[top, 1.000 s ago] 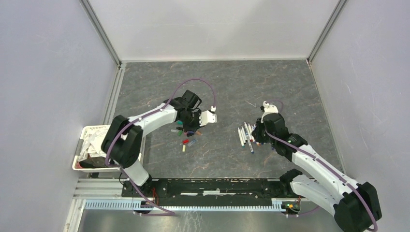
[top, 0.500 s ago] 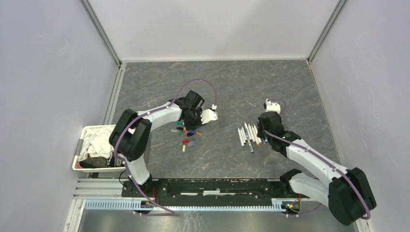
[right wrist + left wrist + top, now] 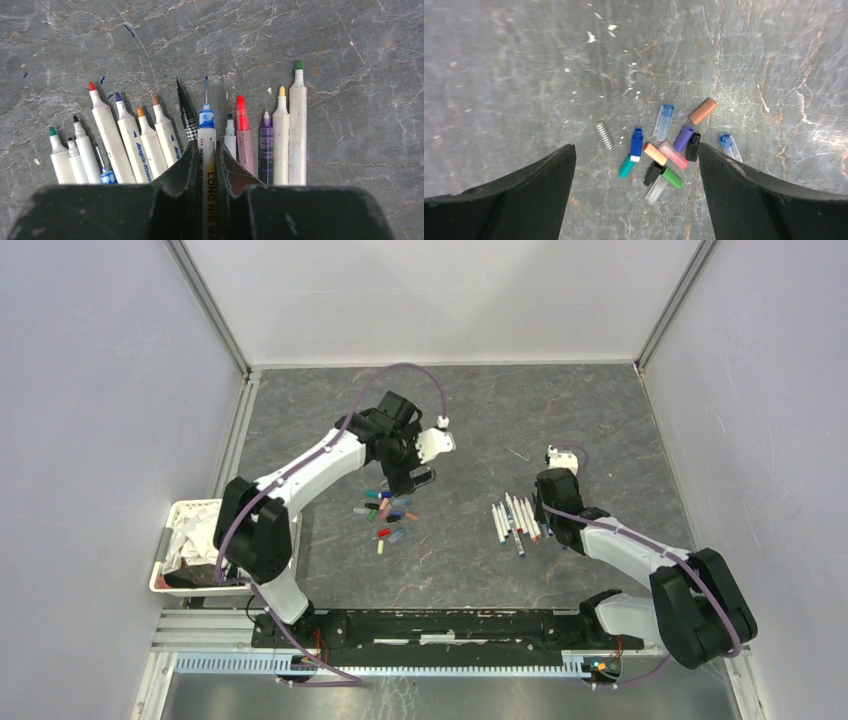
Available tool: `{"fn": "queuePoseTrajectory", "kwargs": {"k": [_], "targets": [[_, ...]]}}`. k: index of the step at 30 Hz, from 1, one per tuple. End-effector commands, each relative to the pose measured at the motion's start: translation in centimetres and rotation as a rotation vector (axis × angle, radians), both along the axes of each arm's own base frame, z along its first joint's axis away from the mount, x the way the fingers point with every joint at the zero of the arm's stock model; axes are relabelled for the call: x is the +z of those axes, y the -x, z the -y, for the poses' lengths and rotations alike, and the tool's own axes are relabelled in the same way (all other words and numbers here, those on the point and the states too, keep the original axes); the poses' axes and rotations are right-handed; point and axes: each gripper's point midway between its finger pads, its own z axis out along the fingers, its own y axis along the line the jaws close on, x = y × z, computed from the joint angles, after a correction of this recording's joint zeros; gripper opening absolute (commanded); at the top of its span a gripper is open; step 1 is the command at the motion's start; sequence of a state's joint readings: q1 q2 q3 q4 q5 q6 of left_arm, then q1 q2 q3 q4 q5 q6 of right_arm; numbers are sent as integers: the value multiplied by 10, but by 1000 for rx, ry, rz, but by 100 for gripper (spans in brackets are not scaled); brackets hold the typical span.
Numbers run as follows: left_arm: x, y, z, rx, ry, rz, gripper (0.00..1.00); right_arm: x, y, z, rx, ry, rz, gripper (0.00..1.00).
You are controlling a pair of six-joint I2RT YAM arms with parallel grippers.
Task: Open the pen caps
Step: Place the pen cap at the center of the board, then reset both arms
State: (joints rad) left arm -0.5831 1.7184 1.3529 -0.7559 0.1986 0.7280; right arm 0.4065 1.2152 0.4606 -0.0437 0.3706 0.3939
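Right wrist view: the right gripper (image 3: 205,150) is pinched narrow on one pen (image 3: 206,122) — its barrel reads "LONG NIB MA", the rest hidden — with a blue collar and a thin needle tip pointing to 12 o'clock. The other pens (image 3: 132,137) lie uncapped in a fanned row on the grey tabletop (image 3: 310,30), spreading to 9 and 3 o'clock of it; the blue lettering on several is too small to read. Left wrist view: the left gripper (image 3: 635,147) stands wide, holding nothing, above the loose pen caps (image 3: 674,155) — a small metal spring (image 3: 604,135) lies at 9 o'clock of the pile.
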Motion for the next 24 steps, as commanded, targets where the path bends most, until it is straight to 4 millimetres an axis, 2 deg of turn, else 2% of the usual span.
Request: {"fn": "queuePoseTrajectory", "kwargs": {"k": [1, 6, 11, 15, 21, 24], "targets": [[70, 3, -1, 98, 116, 34, 98, -2, -10, -2, 14, -14, 28, 13], [94, 7, -14, 128, 159, 52, 100, -8, -7, -2, 21, -22, 7, 28], [98, 13, -23, 147, 179, 41, 100, -13, 0, 0, 20, -24, -11, 42], [101, 15, -25, 159, 196, 37, 100, -12, 4, -1, 17, -40, -9, 43], [117, 2, -34, 231, 257, 77, 100, 15, -1, -10, 14, -116, 45, 42], [124, -18, -51, 334, 282, 120, 100, 40, -9, -10, 2, -121, 93, 51]]}}
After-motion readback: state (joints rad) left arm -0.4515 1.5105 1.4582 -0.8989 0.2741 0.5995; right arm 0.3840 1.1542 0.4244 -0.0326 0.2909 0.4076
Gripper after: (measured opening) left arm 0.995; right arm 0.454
